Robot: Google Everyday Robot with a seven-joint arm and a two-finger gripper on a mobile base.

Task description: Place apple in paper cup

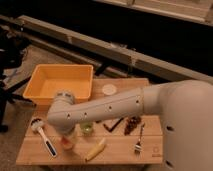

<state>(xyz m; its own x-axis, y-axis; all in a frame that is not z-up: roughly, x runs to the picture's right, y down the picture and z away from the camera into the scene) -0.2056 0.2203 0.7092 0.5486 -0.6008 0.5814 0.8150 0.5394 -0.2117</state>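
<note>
The apple lies on the table, partly hidden under the arm. The gripper hangs just above it at 12 o'clock; whether it is wide or narrow I cannot tell. The paper cup stands well apart at 1 o'clock, beside the bin. The corn lies at the apple's 3 o'clock.

The big white arm lies across the middle of the wooden table and blocks the way over it. Its gripper hangs low at the front left, right by the apple. The green cup and the yellow corn piece crowd in close. The paper cup stands at the back, with open room above it. The yellow bin walls off its left side.
</note>
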